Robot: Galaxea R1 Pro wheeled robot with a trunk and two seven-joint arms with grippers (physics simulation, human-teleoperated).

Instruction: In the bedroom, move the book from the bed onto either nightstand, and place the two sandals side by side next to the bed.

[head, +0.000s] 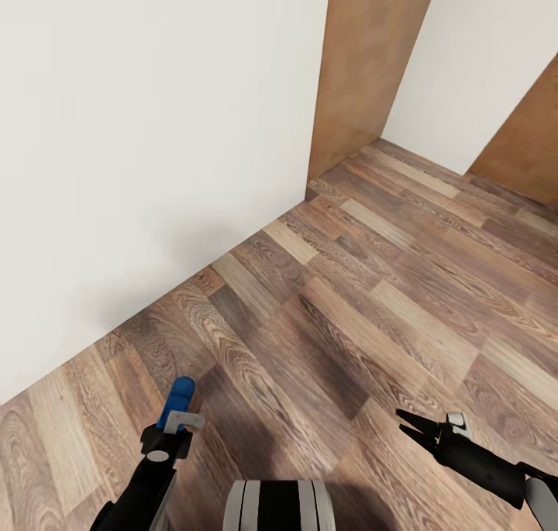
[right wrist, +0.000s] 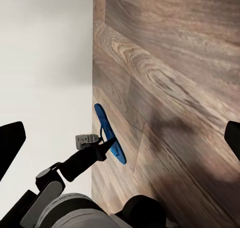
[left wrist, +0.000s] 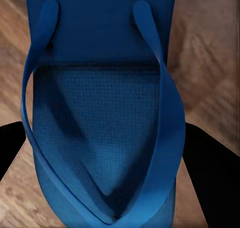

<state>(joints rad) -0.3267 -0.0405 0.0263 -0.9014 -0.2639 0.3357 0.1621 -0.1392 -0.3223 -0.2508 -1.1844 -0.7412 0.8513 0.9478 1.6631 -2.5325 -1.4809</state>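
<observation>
the left gripper (head: 180,416) is closed on one blue sandal (head: 177,401), gripped across its middle so that it projects both ways from the fingers. from the left wrist camera the sandal (left wrist: 100,138) lies directly ahead of the fingers, strap side facing the camera, with the v-shaped strap (left wrist: 167,113) converging toward the toe end. from the right wrist camera the same sandal (right wrist: 110,134) appears edge-on in the left gripper (right wrist: 102,147), clear of the floor (right wrist: 180,88). holding it by its side edges keeps the flat sole free, which should allow it to be laid down flat later.

the right gripper (head: 418,429) is empty, with its jaws standing wide apart. it is held low and forward, well apart from the left gripper.

ahead of both grippers is wood-plank floor (head: 372,283), a white wall (head: 139,128) and a brown door panel (head: 364,58) at the corner. the bed, book, nightstand and second sandal are not identifiable here, so the robot is judged to be in transit with the first sandal.

recommended handling: keep the left grip firm during base motion, since a thin sole held around its middle may pivot or slip. placement beside the bed is not yet done.
</observation>
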